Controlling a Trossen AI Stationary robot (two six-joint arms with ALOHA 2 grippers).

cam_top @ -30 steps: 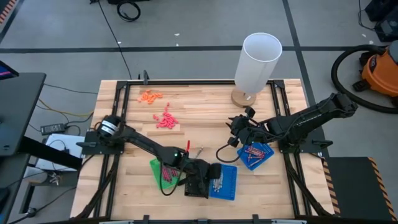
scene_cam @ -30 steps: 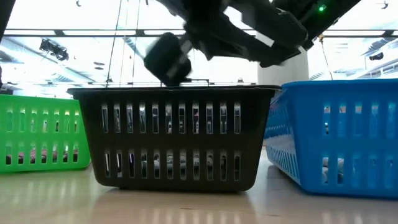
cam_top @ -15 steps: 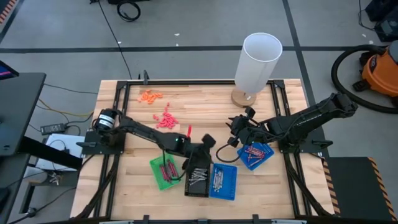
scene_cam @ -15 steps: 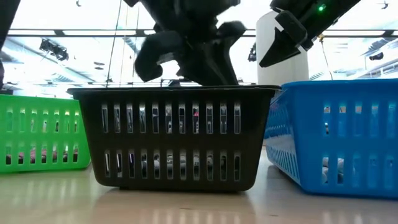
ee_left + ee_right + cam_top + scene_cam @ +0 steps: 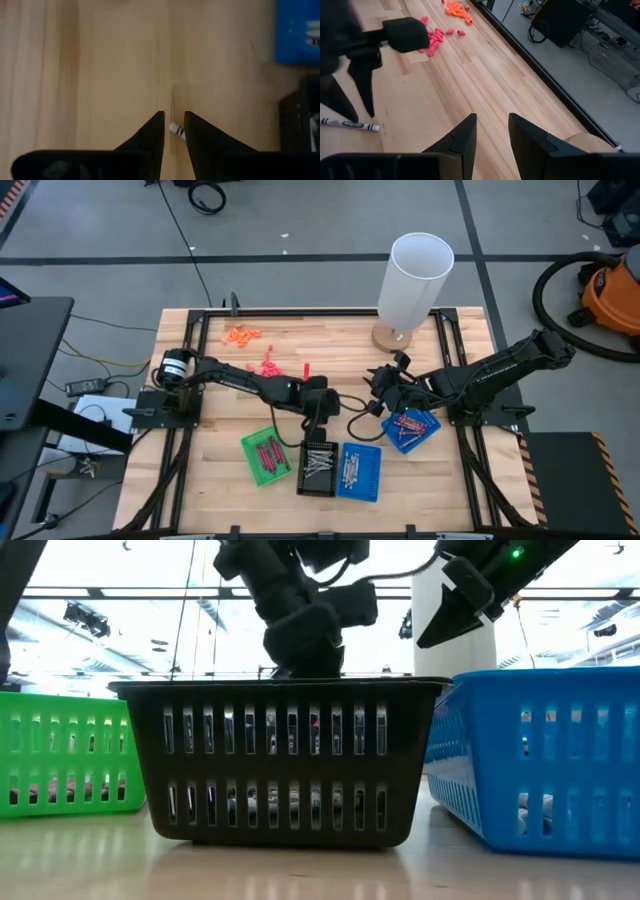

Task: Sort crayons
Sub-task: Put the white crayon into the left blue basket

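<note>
Below the left gripper [image 5: 173, 118], whose jaws stand narrowly apart and empty, a thin white paper-wrapped crayon [image 5: 350, 124] lies flat on the pale wooden tabletop [image 5: 330, 345], its long axis crossing the gap. The right gripper [image 5: 491, 125], jaws parted and empty, waits farther off.

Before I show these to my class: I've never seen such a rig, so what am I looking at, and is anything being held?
Two dark robot arms work at a wooden table, sorting crayons. One camera looks down from above, one sits at table height, one rides each wrist. Near the front stand a green tray, a black tray and a blue tray; a second blue tray sits by the right gripper, which waits open. The left gripper hangs open over a white crayon on the table. Nothing is held.
</note>
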